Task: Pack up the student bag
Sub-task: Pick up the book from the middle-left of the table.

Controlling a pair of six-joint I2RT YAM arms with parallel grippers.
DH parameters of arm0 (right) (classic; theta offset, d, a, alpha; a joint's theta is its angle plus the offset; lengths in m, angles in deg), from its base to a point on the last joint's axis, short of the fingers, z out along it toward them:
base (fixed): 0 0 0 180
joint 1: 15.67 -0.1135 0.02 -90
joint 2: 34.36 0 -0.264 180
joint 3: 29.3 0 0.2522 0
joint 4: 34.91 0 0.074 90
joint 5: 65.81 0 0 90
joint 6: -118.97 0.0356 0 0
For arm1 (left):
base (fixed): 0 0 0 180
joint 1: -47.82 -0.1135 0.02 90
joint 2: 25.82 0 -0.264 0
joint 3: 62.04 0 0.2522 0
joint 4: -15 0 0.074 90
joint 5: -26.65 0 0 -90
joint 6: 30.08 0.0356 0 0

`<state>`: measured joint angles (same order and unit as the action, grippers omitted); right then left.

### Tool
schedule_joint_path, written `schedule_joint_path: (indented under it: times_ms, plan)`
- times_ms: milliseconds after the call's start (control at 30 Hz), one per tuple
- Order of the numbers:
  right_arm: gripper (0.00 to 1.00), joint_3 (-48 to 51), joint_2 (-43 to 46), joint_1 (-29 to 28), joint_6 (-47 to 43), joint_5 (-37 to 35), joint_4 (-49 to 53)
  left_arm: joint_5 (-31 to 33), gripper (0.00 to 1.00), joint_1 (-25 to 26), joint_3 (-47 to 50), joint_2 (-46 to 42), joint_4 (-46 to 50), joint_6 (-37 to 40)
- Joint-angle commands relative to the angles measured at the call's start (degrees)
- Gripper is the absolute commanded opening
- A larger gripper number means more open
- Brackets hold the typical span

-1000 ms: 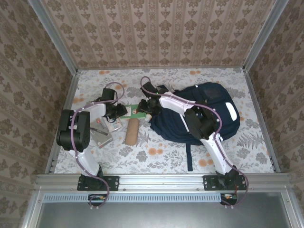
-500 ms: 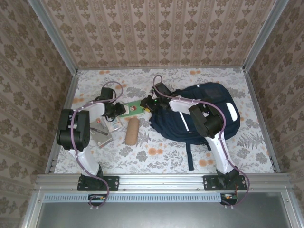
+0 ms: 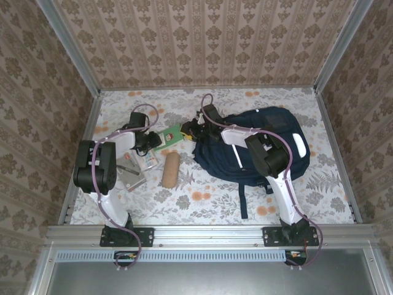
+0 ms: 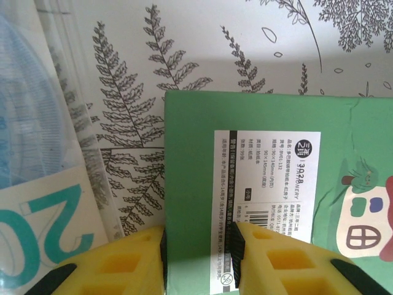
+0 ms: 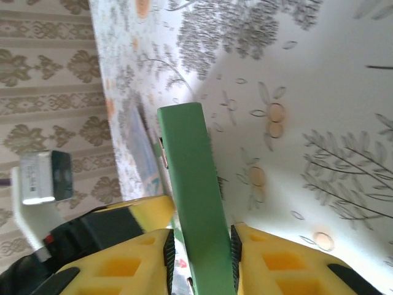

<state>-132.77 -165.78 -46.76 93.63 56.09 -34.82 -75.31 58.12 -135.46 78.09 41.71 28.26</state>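
As both jaws clamp, green booklet [image 4: 196, 153] between

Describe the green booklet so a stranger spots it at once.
Find the navy student bag on the right half of the table. Off its left edge, gripped between left gripper and right gripper, is the green booklet. Unlike the tan roll nearby, it is flat, green, white-labelled.

You have green notepad [image 3: 170, 137] mid-table, white printed label and small house drawing on its cover. Just left of it, clear packet [image 4: 37, 203] with teal print. Grey card [image 3: 130, 177] near-left of that. Brown roll [image 3: 171, 169] lies near side of notepad, apart from it. Under all, your floral cloth [image 3: 202, 203]; patterned wallpaper [image 3: 202, 43] on three sides; metal rail [image 3: 209, 233] along near edge.
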Motion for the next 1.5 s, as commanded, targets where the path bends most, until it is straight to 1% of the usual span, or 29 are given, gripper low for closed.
schedule_joint_path:
  times_ms: [0,67,100,200,267,333,400,500,567,633,700,867,1033,1133,1300,1333,1433,1467]
  plan:
    - [0.32,-2.29,-0.02,-3.36,3.27,10.58,-10.62,-5.7,0.32,2.03,0.34,3.66,3.05,2.21]
    - [0.32,-3.18,-0.25,-3.46,2.07,10.56,-8.42,-5.87,0.32,2.0,0.2,3.66,3.02,2.26]
    - [0.32,-3.88,-0.25,-3.45,0.78,9.94,-5.34,-5.96,0.32,2.0,0.21,3.66,2.99,2.3]
    - [0.31,-9.02,-0.76,-3.76,-7.87,8.23,10.66,-6.05,0.32,2.02,0.01,3.66,3.04,2.35]
    - [0.31,-9.42,-0.41,-3.8,-10.22,8.02,13.66,-6.13,0.32,1.96,-0.17,3.83,3.13,2.39]
    - [0.3,-7.58,0.78,-3.64,-10.7,6.81,13.18,-6.06,0.32,1.92,-0.09,3.75,3.13,2.39]
    - [0.26,-5.95,1.59,-3.25,-10.2,6.0,11.56,-5.99,0.32,1.91,-0.15,3.82,3.12,2.48]
    - [0.12,-5.91,1.84,-2.93,-10.13,6.24,11.21,-6.23,0.32,1.82,-0.22,3.75,3.2,2.57]
    - [0.0,-6.01,2.23,-2.97,-10.05,6.17,11.0,-6.56,0.33,1.74,-0.57,3.08,3.58,2.33]
    - [0.0,-5.74,3.09,-2.88,-9.93,5.94,10.21,-6.88,0.37,1.56,-0.72,1.44,3.66,1.59]
    - [0.0,-5.0,4.62,-2.55,-9.5,5.42,8.78,-7.78,0.46,1.13,-1.11,-0.9,3.63,0.22]
    - [0.0,-2.32,9.04,-0.77,-6.97,4.79,3.48,-11.11,0.56,0.33,-1.47,-7.47,1.4,-5.03]
    - [0.0,1.14,13.53,1.81,-2.6,6.14,-3.38,-15.56,0.62,-0.61,-1.08,-12.36,-3.73,-10.96]
    - [0.0,2.89,15.72,3.58,-0.04,8.44,-6.93,-19.21,0.66,-1.54,-0.33,-13.71,-7.61,-15.42]
    - [0.0,5.21,20.37,5.67,-0.59,9.94,-6.89,-24.49,0.73,-3.05,1.01,-13.75,-15.53,-22.13]
    - [0.0,5.49,20.99,5.93,-0.46,10.17,-7.19,-26.47,0.73,-3.05,1.12,-13.51,-16.88,-23.22]
    - [0.0,6.12,22.39,6.42,-0.1,10.63,-7.61,-28.52,0.78,-2.92,2.64,-12.92,-22.48,-27.73]
    - [0.0,6.45,22.8,6.62,0.3,10.76,-8.39,-28.91,0.82,-2.92,3.19,-12.74,-24.37,-29.3]
